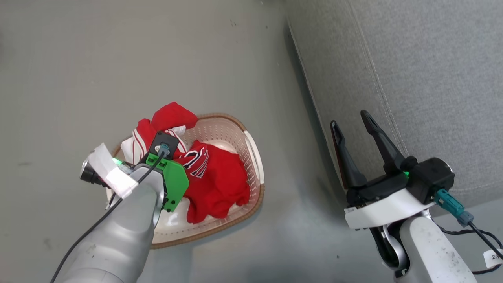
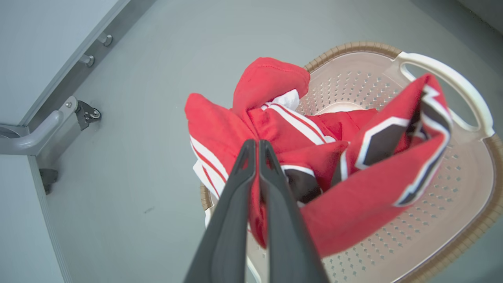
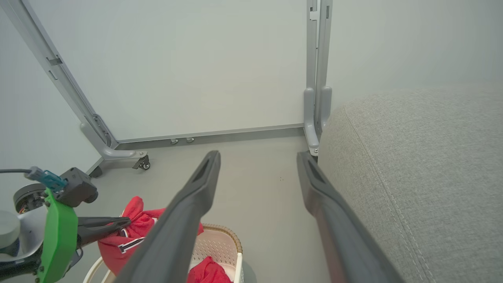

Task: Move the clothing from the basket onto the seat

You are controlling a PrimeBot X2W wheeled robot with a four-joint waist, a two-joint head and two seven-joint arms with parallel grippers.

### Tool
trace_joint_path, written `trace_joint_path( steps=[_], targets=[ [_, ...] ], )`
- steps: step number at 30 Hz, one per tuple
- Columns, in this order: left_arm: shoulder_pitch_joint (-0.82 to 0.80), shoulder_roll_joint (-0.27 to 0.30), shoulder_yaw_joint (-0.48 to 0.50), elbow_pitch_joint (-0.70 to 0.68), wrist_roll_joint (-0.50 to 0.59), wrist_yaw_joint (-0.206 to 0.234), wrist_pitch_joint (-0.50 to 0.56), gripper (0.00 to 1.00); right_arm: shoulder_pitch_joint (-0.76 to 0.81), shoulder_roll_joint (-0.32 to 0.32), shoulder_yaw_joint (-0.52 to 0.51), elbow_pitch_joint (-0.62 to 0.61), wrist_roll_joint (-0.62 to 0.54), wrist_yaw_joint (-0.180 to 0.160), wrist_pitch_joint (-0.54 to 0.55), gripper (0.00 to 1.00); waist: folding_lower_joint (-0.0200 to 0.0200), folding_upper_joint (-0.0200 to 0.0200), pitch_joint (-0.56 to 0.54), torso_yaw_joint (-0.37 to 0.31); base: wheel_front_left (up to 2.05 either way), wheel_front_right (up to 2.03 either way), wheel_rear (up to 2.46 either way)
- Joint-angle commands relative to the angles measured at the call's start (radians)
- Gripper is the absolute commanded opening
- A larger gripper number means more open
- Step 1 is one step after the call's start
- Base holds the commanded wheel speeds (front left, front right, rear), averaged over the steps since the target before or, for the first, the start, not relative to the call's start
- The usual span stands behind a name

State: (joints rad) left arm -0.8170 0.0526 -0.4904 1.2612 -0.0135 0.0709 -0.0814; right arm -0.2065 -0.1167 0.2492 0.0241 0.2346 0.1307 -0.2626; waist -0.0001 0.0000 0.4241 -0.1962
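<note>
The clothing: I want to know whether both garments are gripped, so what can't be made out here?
- Left wrist view: the left claw is shut on the jersey; its folds hide whether other cloth is pinched too.
- Head view: the jersey's lettering is crumpled, unreadable; the left forearm covers part of the basket.
- Right wrist view: a finger of the right claw and the bottom edge cut off the basket.

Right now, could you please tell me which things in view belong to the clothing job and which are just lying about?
Job: red jersey, pinched by the shut left gripper; cream perforated basket; light-grey seat; open, empty right gripper.
Just there: white wheeled partition panels; grey floor.
</note>
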Motion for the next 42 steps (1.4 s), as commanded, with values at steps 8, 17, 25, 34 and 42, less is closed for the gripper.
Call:
trace_joint_path(
  steps=[8,17,25,34,42],
  targets=[
    [0.075,-0.002,-0.016,-0.061,-0.078,-0.011,-0.136,0.00,0.070,-0.017,-0.005,0.014,-0.007,0.000,-0.004,1.00,0.0001,0.0000,-0.205,0.098,0.00,0.00,0.00],
    [0.144,-0.002,-0.034,-0.284,-0.139,0.007,-0.186,0.00,0.118,-0.019,0.002,0.019,-0.008,0.000,-0.004,1.00,0.0001,0.0000,-0.298,0.129,0.00,0.00,0.00],
    [0.310,0.037,0.043,-0.702,-0.139,0.016,-0.183,0.00,0.155,-0.023,0.010,0.022,-0.012,0.000,-0.004,1.00,0.0001,0.0000,-0.374,0.141,0.00,0.00,0.00],
    [0.458,0.026,0.171,-1.106,-0.126,-0.009,-0.183,0.00,0.185,-0.032,0.007,0.006,-0.015,0.000,-0.003,1.00,0.0001,0.0000,-0.414,0.143,0.00,0.00,0.00],
    [0.534,0.002,0.267,-1.374,-0.133,-0.043,-0.183,0.00,0.205,-0.031,0.003,0.000,-0.020,0.000,-0.003,1.00,0.0001,0.0000,-0.435,0.143,0.00,0.00,0.00]
  ],
)
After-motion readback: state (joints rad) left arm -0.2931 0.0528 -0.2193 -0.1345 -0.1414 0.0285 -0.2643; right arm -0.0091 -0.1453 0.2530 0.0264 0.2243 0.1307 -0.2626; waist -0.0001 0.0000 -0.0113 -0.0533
